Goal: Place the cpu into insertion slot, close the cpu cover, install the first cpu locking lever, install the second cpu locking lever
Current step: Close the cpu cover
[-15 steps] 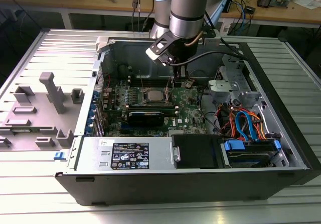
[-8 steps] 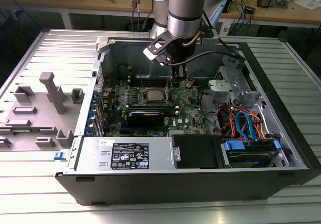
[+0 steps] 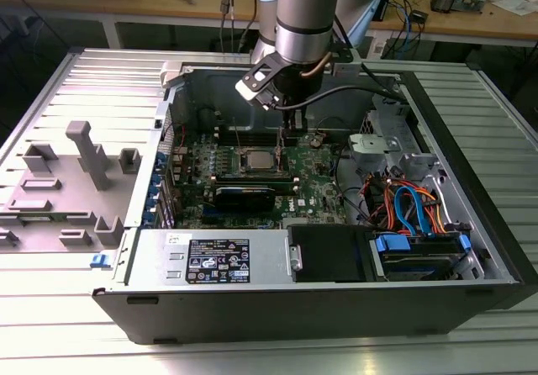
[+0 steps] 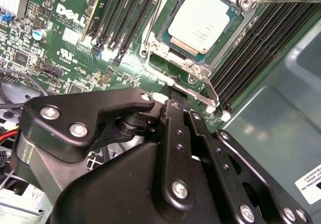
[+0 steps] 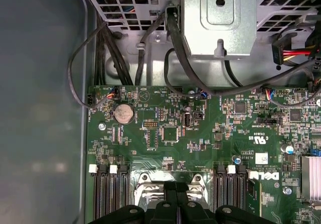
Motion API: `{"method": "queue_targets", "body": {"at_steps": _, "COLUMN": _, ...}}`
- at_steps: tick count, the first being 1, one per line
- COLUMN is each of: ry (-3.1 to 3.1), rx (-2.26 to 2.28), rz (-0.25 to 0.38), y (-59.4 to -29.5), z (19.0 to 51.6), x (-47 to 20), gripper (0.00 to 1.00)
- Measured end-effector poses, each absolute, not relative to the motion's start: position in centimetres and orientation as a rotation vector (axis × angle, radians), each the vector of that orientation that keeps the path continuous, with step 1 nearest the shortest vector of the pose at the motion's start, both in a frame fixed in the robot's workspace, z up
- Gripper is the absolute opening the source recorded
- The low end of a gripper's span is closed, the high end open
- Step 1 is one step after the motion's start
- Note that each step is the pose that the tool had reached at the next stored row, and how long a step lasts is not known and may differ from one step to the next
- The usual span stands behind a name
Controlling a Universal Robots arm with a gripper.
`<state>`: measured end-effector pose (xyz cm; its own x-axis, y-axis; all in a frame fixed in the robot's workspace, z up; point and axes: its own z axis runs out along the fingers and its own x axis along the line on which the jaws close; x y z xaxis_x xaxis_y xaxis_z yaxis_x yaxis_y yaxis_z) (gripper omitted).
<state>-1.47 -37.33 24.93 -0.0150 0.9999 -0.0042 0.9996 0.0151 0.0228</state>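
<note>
The black metal claw (image 4: 175, 97), its fingers drawn narrowly together, hovered at the rim of the square dark-centred insertion slot (image 4: 164, 30), where the flat silver-grey cpu (image 4: 200, 25) already sat, the thin silver cpu cover (image 4: 173, 58) still raised, lever latching unclear.

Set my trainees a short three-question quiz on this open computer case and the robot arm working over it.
1. True or false: the cpu lies in the insertion slot.
2. The claw is nearest to: A the insertion slot, B the blue cables, C the grey plastic holders outside the case.
3. Fill in: in the first wrist view, the round coin battery sits on the green ____.
Key: 1 true; 2 A; 3 circuit board.
</note>
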Motion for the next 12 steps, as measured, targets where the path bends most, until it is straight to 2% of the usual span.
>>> {"method": "queue_targets", "body": {"at_steps": 12, "ry": 2.224, "rx": 2.192, "rz": 0.021, "y": -37.33, "z": 24.92, "x": -1.67, "gripper": 0.11}}
